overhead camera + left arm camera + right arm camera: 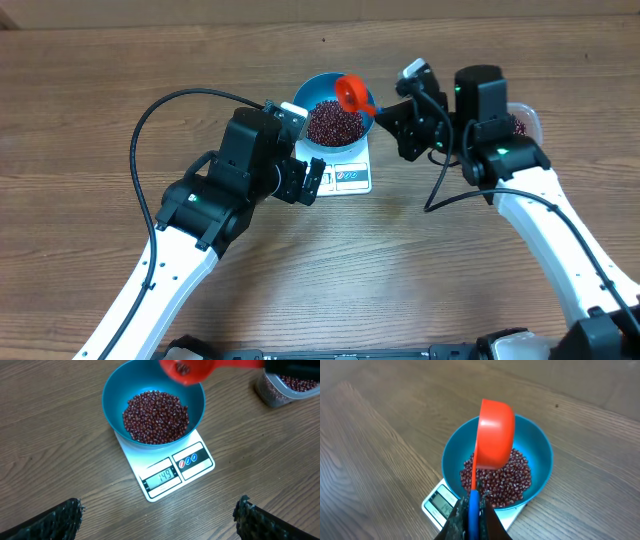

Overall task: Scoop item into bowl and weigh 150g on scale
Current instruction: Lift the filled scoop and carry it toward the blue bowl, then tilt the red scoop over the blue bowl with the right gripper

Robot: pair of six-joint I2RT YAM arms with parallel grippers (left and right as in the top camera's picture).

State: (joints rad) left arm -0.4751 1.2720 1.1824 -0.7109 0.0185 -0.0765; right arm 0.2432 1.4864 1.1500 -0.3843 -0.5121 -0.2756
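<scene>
The right gripper (472,511), pinching the handle of an orange scoop (495,435), held it tilted above the blue bowl (112,395) of red beans (155,416) on the white scale (172,472). The left gripper (303,182) hung spread just beside the scale. A clear tub (267,392) of beans stood off to the right.

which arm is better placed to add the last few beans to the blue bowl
Right: the right gripper is shut on the orange-red plastic scoop, tilted over the round blue bowl of dark red beans on the white scale, which reads 149. The left gripper is open and empty, beside the scale.
</scene>
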